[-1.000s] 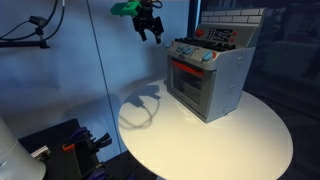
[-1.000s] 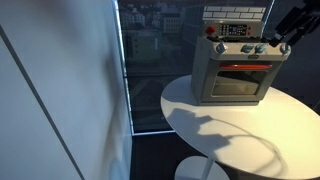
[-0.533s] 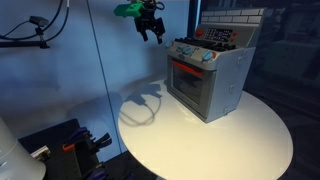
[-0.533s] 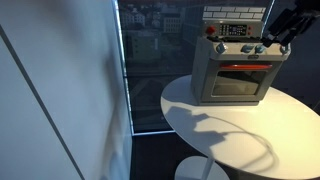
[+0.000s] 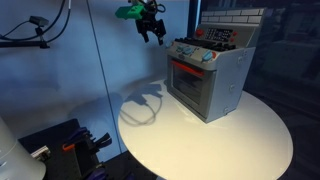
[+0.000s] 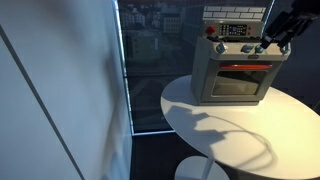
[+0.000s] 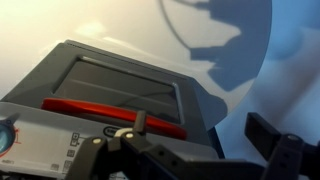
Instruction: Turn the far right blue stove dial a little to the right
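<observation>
The silver-grey toy stove (image 5: 210, 82) stands on the white round table (image 5: 230, 140) and shows in both exterior views (image 6: 238, 75). A row of light-blue dials (image 6: 240, 48) runs above its red-trimmed door. The far right dial (image 6: 259, 48) is at the row's end nearest my gripper. My gripper (image 5: 151, 28) hangs in the air, open and empty, beside and slightly above the stove's dial end (image 6: 274, 38), not touching it. In the wrist view the dark fingers (image 7: 205, 145) show below and right of the door window, one overlapping the red handle (image 7: 110, 108); a light-blue dial shows at the left edge there.
A blue wall and glass panel (image 5: 90, 70) stand behind the table. Dark equipment with cables (image 5: 65, 145) sits low beside the table. A window with a city view (image 6: 155, 50) is behind the stove. The table edge (image 6: 190, 130) curves in front.
My gripper has shifted slightly closer to the stove's dial end. The stove has not moved.
</observation>
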Robot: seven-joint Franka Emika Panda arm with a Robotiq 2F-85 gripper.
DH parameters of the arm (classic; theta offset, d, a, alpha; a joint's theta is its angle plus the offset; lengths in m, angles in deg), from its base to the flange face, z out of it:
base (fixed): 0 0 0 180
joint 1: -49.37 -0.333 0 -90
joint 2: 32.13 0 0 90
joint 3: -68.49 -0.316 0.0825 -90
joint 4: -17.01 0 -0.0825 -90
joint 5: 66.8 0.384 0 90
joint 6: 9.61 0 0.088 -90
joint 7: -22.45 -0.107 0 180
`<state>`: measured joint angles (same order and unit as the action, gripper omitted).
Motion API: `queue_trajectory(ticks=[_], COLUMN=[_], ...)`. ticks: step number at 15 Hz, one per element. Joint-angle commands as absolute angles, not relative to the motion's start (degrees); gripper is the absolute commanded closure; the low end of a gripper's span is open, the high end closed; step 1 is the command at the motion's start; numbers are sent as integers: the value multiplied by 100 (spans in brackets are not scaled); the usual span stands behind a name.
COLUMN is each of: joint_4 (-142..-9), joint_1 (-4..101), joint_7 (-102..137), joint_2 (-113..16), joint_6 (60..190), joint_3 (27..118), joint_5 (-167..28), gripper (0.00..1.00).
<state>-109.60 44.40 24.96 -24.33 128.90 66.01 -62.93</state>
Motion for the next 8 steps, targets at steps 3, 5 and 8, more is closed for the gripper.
queue_trajectory(ticks=[3,5,8], joint_4=[-10531,-10415,-10222], joint_1=[4454,4444,4422], joint_7=[2469,2462,2447], joint_2=[-2938,-3100,-3351], joint_6=[13201,13317,13411], joint_3=[6541,6505,6439], joint_5=[-6257,-6299,-6329], gripper=[0,0,0])
